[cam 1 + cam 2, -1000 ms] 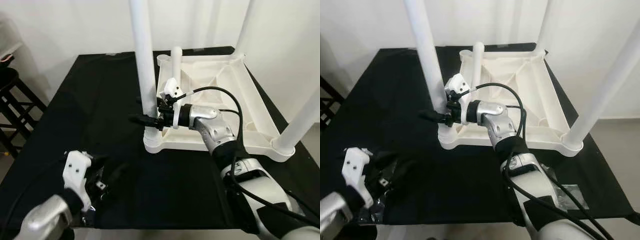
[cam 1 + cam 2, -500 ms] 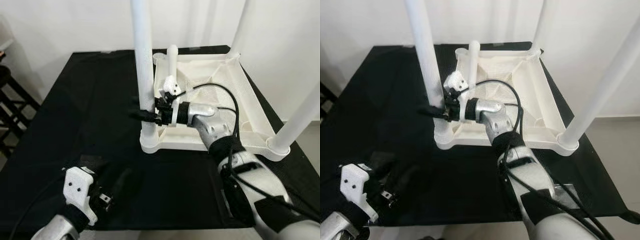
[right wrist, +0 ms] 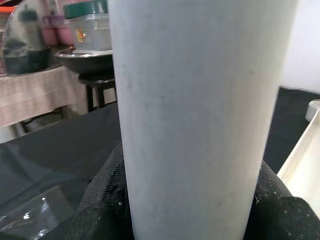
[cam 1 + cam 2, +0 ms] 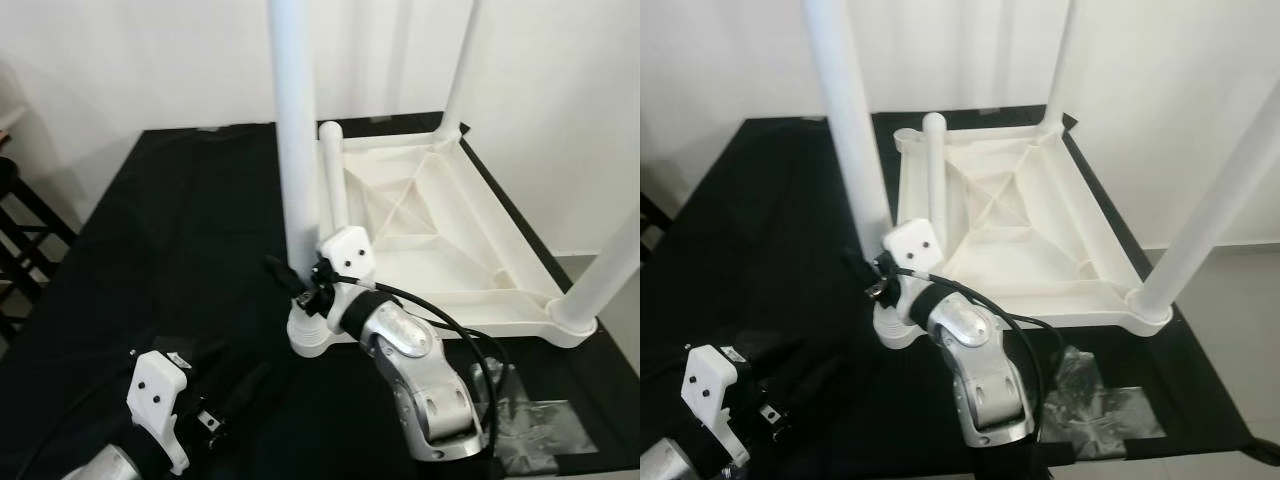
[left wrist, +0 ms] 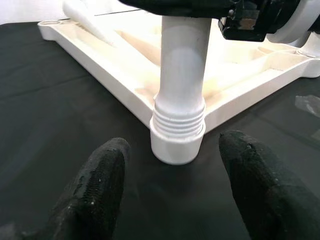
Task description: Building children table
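The main risk is the near leg (image 4: 297, 150) binding or tipping in its corner socket (image 5: 177, 140): the right gripper (image 4: 290, 283), clenched around the leg low down at centre frame, could cross the threads if it turns the leg off its axis, or drag the whole tabletop (image 4: 1020, 215) across the black cloth (image 4: 170, 230). The left gripper (image 5: 172, 192), at lower left of the head views, is released with fingers spread either side of the socket, not touching it, so nothing braces the top. The white plastic table lies upside down right of centre, three legs upright, and a fourth leg (image 4: 934, 165) lying loose inside the top. Threads show above the socket, so the near leg looks not fully seated
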### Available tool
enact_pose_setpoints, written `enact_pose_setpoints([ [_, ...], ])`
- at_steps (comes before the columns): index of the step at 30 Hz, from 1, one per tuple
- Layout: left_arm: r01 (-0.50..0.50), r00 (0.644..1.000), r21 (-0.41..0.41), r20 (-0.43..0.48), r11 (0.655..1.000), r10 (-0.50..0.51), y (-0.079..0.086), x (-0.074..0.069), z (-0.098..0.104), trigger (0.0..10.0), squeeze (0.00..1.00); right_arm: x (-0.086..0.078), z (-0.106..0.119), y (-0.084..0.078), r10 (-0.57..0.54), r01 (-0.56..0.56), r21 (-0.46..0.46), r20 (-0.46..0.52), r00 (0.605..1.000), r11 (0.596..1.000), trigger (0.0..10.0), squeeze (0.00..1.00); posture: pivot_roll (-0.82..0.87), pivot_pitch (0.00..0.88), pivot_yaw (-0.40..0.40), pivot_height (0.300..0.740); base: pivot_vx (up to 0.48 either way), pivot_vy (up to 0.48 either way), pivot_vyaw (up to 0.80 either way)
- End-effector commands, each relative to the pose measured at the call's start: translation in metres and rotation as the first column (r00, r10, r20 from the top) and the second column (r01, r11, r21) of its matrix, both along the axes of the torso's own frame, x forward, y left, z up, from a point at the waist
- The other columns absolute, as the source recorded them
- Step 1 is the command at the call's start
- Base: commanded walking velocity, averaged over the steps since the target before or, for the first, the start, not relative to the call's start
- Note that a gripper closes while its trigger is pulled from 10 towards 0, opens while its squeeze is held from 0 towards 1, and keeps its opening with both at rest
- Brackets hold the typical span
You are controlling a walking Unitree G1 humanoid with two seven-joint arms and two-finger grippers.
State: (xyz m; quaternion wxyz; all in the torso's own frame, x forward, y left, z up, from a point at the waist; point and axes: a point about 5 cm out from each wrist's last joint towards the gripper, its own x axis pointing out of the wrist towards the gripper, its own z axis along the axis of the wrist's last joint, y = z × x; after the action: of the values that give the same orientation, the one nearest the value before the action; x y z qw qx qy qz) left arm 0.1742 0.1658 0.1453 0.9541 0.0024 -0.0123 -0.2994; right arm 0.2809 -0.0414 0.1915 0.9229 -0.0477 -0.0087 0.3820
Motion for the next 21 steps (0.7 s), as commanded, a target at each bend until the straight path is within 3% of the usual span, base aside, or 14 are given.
enact_pose_setpoints([
  [1,0.002,1.0,0.008,-0.028,1.0,-0.002,0.003,-0.002,-0.005,10.0,0.0,0.004,-0.038,-0.017,-0.071,0.045,-0.131,-0.204,0.976,0.99,10.0,0.0,0.04,0.14,0.055,0.74,0.0,0.0,0.0],
  [2,0.002,1.0,0.008,-0.028,1.0,-0.002,0.003,-0.002,-0.005,10.0,0.0,0.004,-0.038,-0.017,-0.071,0.045,-0.131,-0.204,0.976,0.99,10.0,0.0,0.04,0.14,0.055,0.74,0.0,0.0,0.0],
  [3,-0.001,1.0,0.009,-0.028,1.0,0.001,0.003,-0.001,-0.006,10.0,0.0,0.011,-0.03,-0.018,-0.032,0.012,-0.107,-0.184,0.982,0.994,10.0,1.0,0.05,0.129,0.051,0.74,0.0,0.0,0.0],
  [6,-0.002,1.0,0.01,-0.027,1.0,0.002,0.003,0.0,-0.007,10.0,0.0,0.029,-0.01,-0.019,0.11,-0.117,-0.059,-0.112,0.988,0.991,10.0,1.0,0.06,0.122,0.046,0.74,0.0,0.0,0.0],
  [7,-0.002,1.0,0.01,-0.027,1.0,0.002,0.003,0.0,-0.007,10.0,0.0,0.029,-0.01,-0.019,0.11,-0.117,-0.059,-0.112,0.988,0.991,10.0,1.0,0.06,0.122,0.046,0.74,0.0,0.0,0.0],
  [8,-0.003,1.0,0.009,-0.026,1.0,0.003,0.003,0.0,-0.007,10.0,0.0,0.035,0.0,-0.019,0.208,-0.211,-0.039,-0.058,0.976,0.977,10.0,1.0,0.07,0.117,0.043,0.74,0.0,0.0,0.0],
  [9,-0.005,1.0,0.009,-0.026,1.0,0.005,0.003,0.001,-0.008,10.0,0.0,0.039,0.009,-0.021,0.329,-0.329,-0.03,-0.009,0.944,0.944,10.0,0.54,0.07,0.113,0.04,0.74,0.0,0.0,0.0],
  [10,-0.005,1.0,0.009,-0.026,1.0,0.005,0.003,0.001,-0.008,10.0,0.0,0.039,0.009,-0.021,0.329,-0.329,-0.03,-0.009,0.944,0.944,10.0,0.54,0.07,0.113,0.04,0.74,0.0,0.0,0.0],
  [11,-0.006,1.0,0.01,-0.026,1.0,0.006,0.003,0.001,-0.008,10.0,0.0,0.041,0.015,-0.023,0.401,-0.401,-0.029,0.021,0.916,0.916,10.0,0.54,0.07,0.113,0.04,0.74,0.0,0.0,0.0],
  [12,-0.006,1.0,0.01,-0.026,1.0,0.006,0.003,0.002,-0.009,10.0,0.0,0.046,0.017,-0.026,0.45,-0.448,-0.052,0.031,0.892,0.892,10.0,0.0,0.08,0.106,0.03,0.74,0.0,0.0,0.0],
  [13,-0.006,1.0,0.01,-0.026,1.0,0.006,0.003,0.002,-0.009,10.0,0.0,0.046,0.017,-0.026,0.45,-0.448,-0.052,0.031,0.892,0.892,10.0,0.0,0.08,0.106,0.03,0.74,0.0,0.0,0.0],
  [15,-0.008,1.0,0.011,-0.026,1.0,0.008,0.003,0.003,-0.01,10.0,0.0,0.058,0.015,-0.028,0.534,-0.533,-0.099,-0.016,0.845,0.84,10.0,0.0,0.09,0.097,0.02,0.74,0.0,0.0,0.0],
  [18,-0.011,1.0,0.012,-0.027,1.0,0.011,0.003,0.005,-0.011,10.0,0.0,0.065,0.013,-0.027,0.572,-0.575,-0.104,-0.059,0.818,0.812,10.0,0.0,0.1,0.089,0.012,0.74,0.0,0.0,0.0],
  [21,-0.014,1.0,0.011,-0.028,1.0,0.014,0.003,0.006,-0.012,10.0,0.0,0.071,0.013,-0.025,0.568,-0.573,-0.097,-0.072,0.82,0.814,10.0,0.0,0.1,0.085,0.008,0.74,0.0,0.0,0.0],
])
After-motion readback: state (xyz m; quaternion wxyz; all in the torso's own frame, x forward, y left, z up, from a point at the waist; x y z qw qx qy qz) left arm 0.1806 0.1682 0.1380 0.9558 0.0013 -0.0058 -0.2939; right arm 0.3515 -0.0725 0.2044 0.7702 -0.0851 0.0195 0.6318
